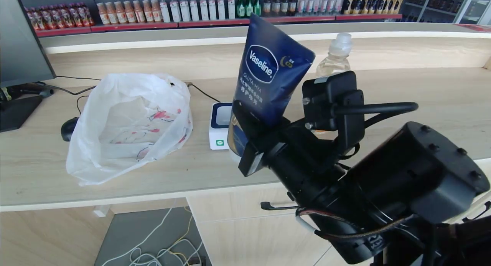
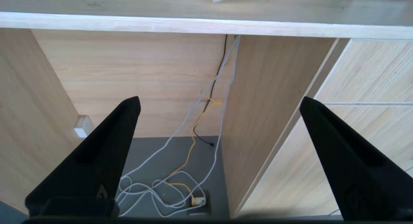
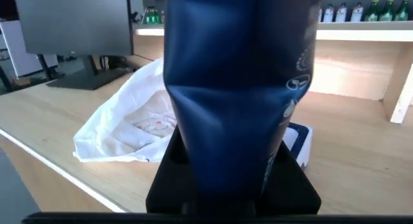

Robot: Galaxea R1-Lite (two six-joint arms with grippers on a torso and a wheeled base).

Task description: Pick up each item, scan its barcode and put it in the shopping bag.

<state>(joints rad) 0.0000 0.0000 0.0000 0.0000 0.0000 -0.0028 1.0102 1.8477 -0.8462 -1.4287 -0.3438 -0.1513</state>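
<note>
Centrally, a dark blue lotion tube [image 1: 270, 76] stands nearly upright in the air, its crimped end uppermost and leaning slightly toward the robot's right. The right pincer [image 1: 247, 137] is clamped on the tube's lower part, one black finger on either side; the right wrist view shows the same tube [image 3: 239, 88] rising from between those fingers [image 3: 169, 166]. The tube's lower end hangs just above the tabletop [image 1: 422, 104], directly beside a small white barcode scanner [image 1: 218, 128] whose dark window faces up. To the robot's left of the scanner lies the shopping bag [image 1: 126, 124], a white plastic carrier with red print, slumped on the tabletop with its mouth open toward the robot. Behind the right arm stands a clear capped bottle [image 1: 336, 55]. A black mouse [image 1: 69, 128] and the foot of a monitor [image 1: 21, 39] sit at the far left. The left pincer [image 2: 219, 121] hangs below the tabletop's edge, fingers wide apart and empty, above loose cables [image 2: 174, 185] on the floor.
</note>
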